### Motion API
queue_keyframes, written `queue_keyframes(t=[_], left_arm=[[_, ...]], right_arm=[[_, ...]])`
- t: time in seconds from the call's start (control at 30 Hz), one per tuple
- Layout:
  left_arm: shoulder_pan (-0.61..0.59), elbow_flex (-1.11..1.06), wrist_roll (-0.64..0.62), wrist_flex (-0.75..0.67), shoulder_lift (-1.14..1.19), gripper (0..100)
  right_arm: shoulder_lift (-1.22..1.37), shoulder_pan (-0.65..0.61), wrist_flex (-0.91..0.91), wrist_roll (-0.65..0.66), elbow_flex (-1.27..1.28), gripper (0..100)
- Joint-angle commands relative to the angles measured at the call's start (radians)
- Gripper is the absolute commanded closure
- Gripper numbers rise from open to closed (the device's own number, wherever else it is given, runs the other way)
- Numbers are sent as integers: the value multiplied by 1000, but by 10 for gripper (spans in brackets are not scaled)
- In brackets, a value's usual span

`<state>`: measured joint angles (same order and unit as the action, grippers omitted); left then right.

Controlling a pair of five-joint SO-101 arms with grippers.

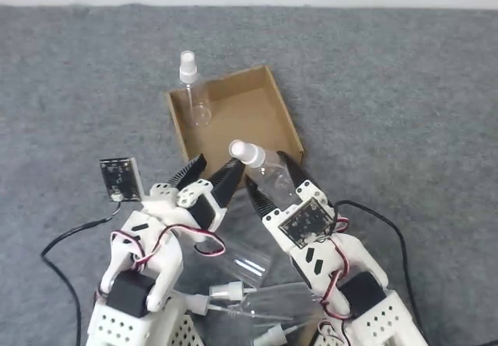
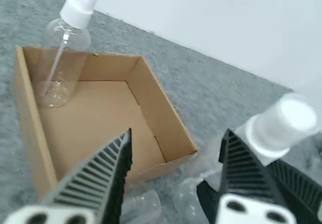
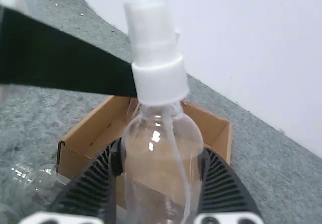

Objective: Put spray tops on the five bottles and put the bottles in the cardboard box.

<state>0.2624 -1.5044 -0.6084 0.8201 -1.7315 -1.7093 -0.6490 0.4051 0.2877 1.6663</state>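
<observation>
Bottle with a white spray top (image 1: 193, 96) (image 2: 63, 58) is standing upright inside the cardboard box (image 1: 243, 125) (image 2: 100, 119) (image 3: 84, 134), in the corner of the box farthest from the arms, and it is touching the box's floor. A second capped bottle (image 1: 268, 176) (image 3: 161, 156) is being held just beside the box wall that is facing the arms. Its white top is pointing up and is tilting a little toward the box. I cannot tell whether this bottle is over the wall or just outside it.

The right gripper (image 1: 264, 167) (image 3: 160, 151) is clamping this second bottle by its clear body, with one black finger pressing on each side. The left gripper (image 1: 222, 159) (image 2: 178, 132) is hovering at the same wall of the box, just beside the held bottle. Its two fingers are standing wide apart and are gripping nothing.

Clear uncapped bottles (image 1: 243, 260) are lying on the grey carpet (image 1: 389, 89) on the arms' side of the box, well apart from it, between the two arm bases. Loose spray tops (image 1: 227, 291) with their thin tubes are lying among these bottles, still farther from the box.
</observation>
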Motion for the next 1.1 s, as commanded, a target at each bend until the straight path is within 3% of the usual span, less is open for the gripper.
queue_keyframes(t=[0.0,0.5,1.07], left_arm=[[68,-1,38,-18,-20,733],[107,-18,115,6,-21,733],[107,-15,120,11,-21,733]], right_arm=[[-18,-15,1,-8,21,991],[-15,-16,1,-6,21,991],[-13,-16,2,-5,21,991]])
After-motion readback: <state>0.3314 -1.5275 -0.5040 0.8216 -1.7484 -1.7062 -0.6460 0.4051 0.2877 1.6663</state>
